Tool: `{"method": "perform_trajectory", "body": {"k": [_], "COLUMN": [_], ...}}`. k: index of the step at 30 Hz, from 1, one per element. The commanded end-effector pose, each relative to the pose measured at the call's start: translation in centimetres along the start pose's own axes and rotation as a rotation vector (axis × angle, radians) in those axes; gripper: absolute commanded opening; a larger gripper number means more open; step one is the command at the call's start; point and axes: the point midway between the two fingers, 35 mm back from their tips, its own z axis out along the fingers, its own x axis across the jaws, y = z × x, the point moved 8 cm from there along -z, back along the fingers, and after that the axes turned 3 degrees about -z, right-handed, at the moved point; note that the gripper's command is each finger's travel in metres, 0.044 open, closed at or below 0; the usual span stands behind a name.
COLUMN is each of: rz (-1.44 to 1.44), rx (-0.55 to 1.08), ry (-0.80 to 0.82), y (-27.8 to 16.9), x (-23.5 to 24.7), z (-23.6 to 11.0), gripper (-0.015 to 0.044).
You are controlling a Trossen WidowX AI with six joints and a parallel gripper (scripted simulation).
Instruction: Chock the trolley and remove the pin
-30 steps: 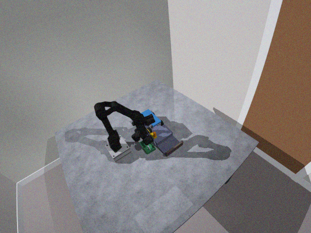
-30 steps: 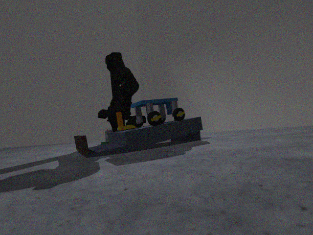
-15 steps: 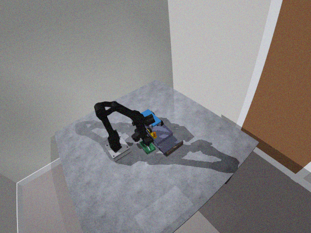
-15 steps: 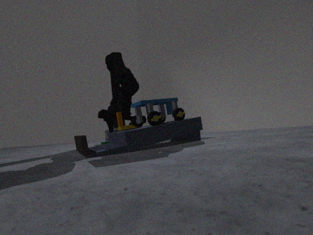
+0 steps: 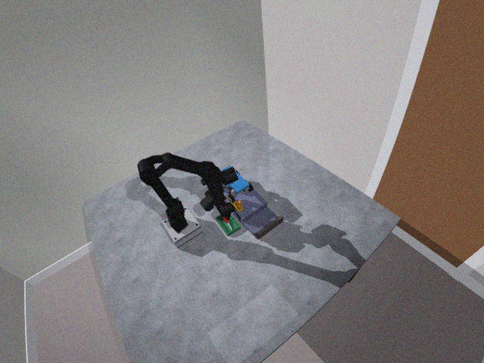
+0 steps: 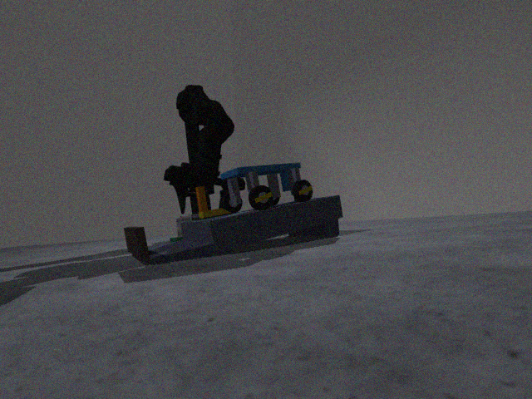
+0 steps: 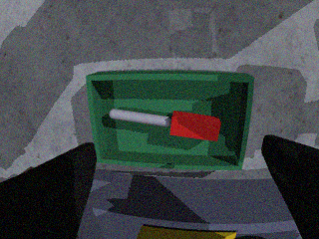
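Observation:
The stop pin (image 5: 226, 221) (image 7: 195, 125) lies on its side inside the green tray (image 5: 237, 230) (image 6: 175, 238) (image 7: 169, 89), its red head to the right in the wrist view. My gripper (image 5: 225, 215) (image 7: 183, 149) is wide open and empty above the tray, with no finger on the pin. The blue trolley (image 5: 239, 184) (image 6: 262, 170) stands upright on the ramp (image 5: 258, 218) (image 6: 258, 225). The yellow chock (image 5: 237, 204) (image 6: 200, 199) (image 7: 184, 233), orange handle up, sits on the ramp at the downhill side of a front wheel and appears to touch it; the exact contact is too dark to tell.
A brown end board (image 5: 269, 227) (image 6: 135, 241) stands at the ramp's low end. The ramp lies right beside the tray, and the chock's handle rises close to the gripper. The arm's pale base plate (image 5: 190, 233) is on the tray's other side.

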Motion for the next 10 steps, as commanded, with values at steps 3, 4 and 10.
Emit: {"method": "perform_trajectory", "body": {"k": [3, 4, 10], "rz": [0.007, 0.007, 0.007], "rx": [0.012, 0.012, 0.012], "ry": [0.004, 0.004, 0.004], "y": [0.0, 0.0, -0.2], "x": [0.4, 0.4, 0.8], "z": [-2.0, -2.3, -4.1], "gripper": [0.044, 0.044, 0.044]}}
